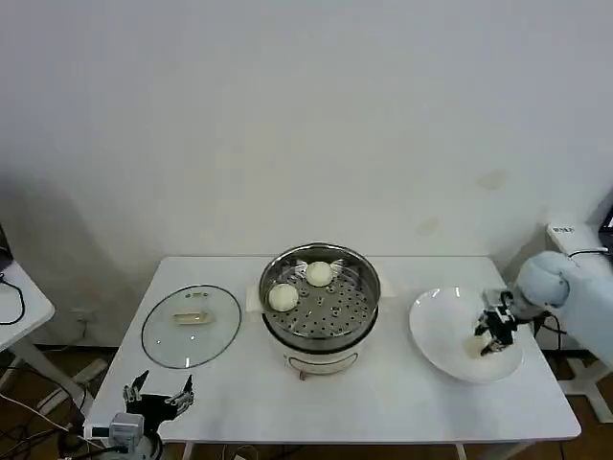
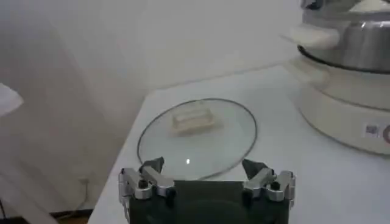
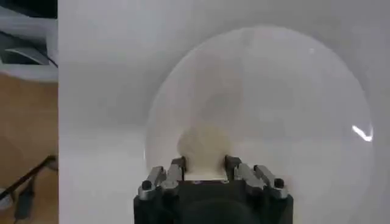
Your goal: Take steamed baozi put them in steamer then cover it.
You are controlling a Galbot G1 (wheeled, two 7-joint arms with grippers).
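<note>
2 baozi (image 1: 301, 286) sit in the steamer (image 1: 364, 309); the right hand (image 1: 488, 340) is grasping another on the plate (image 1: 433, 326). The cover (image 1: 191, 326) waits near the surface's left edge by the released left hand (image 1: 158, 395).

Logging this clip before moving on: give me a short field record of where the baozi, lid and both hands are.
baozi in steamer: two
baozi on plate: one, between right hand fingers
glass lid: flat on table, left of steamer
left hand: open, at table's near edge by lid
steamer: uncovered
</note>
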